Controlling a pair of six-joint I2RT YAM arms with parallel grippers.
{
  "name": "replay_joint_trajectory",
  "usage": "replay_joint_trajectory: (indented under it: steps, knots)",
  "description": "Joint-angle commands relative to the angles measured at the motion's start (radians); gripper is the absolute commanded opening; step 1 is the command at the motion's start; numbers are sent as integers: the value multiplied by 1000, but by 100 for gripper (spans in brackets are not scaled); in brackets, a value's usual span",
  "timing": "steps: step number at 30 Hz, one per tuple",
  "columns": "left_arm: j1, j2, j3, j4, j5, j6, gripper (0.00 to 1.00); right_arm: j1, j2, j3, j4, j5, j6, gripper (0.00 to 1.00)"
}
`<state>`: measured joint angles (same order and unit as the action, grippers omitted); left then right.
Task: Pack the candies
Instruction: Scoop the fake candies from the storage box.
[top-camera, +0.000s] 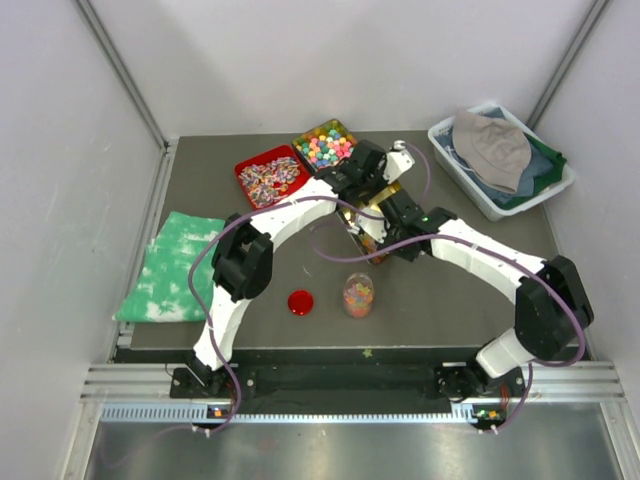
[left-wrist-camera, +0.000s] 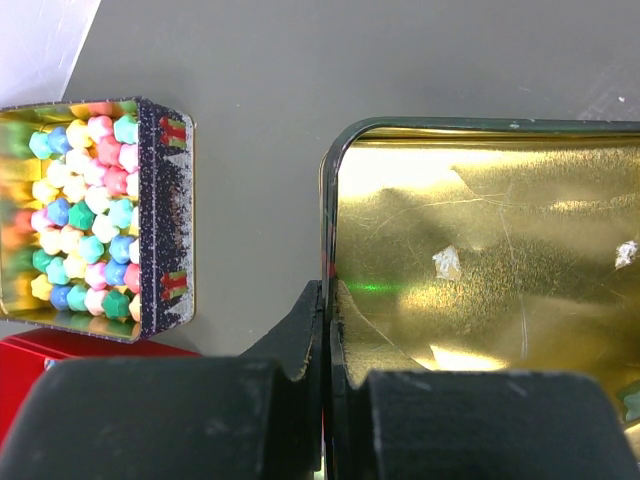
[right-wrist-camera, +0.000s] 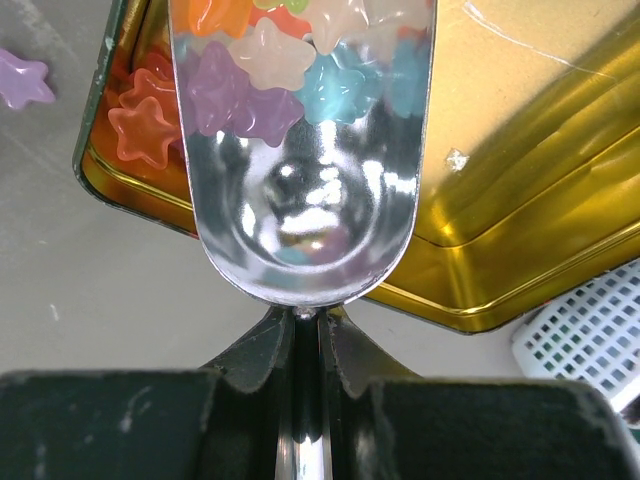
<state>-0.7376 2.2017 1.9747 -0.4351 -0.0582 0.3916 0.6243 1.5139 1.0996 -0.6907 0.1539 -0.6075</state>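
Observation:
My right gripper (right-wrist-camera: 303, 318) is shut on the handle of a metal scoop (right-wrist-camera: 300, 230). The scoop holds glossy star-shaped candies (right-wrist-camera: 270, 70) in purple, white, blue and orange over an open gold tin (right-wrist-camera: 520, 200). Orange candies (right-wrist-camera: 140, 125) lie in the tin's left corner. My left gripper (left-wrist-camera: 325, 300) is shut on the tin's wall (left-wrist-camera: 330, 220), one finger inside and one outside. In the top view both grippers, left (top-camera: 368, 178) and right (top-camera: 372, 232), meet at the tin (top-camera: 387, 192). A clear jar of small mixed candies (top-camera: 358, 295) stands nearer the front.
A red lid (top-camera: 300, 302) lies left of the jar. A patterned tin of pastel pieces (left-wrist-camera: 90, 220) and a red tray of striped wrapped sweets (top-camera: 270, 178) stand at the back left. A white basket with cloth (top-camera: 500, 160) is back right, a green towel (top-camera: 170, 265) left. One purple candy (right-wrist-camera: 20, 78) lies loose on the table.

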Motion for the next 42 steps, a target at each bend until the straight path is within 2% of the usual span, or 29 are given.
replay_joint_trajectory:
  steps: [1, 9, 11, 25, 42]
  knots:
    - [6, -20, 26, 88, 43, -49, 0, -5, -46, 6, 30, 19, -47, 0]
    - [18, 13, 52, 87, 54, -79, 0, -3, -55, 2, 26, 49, -97, 0]
    - [21, 21, 50, 90, 96, -88, 0, -3, -49, 8, 23, 49, -100, 0]
    - [23, 35, -39, 162, 136, -119, 0, -3, 34, -3, 121, 61, -72, 0]
    - [61, 84, -77, 211, 164, -138, 0, -3, 83, -4, 157, 67, -57, 0]
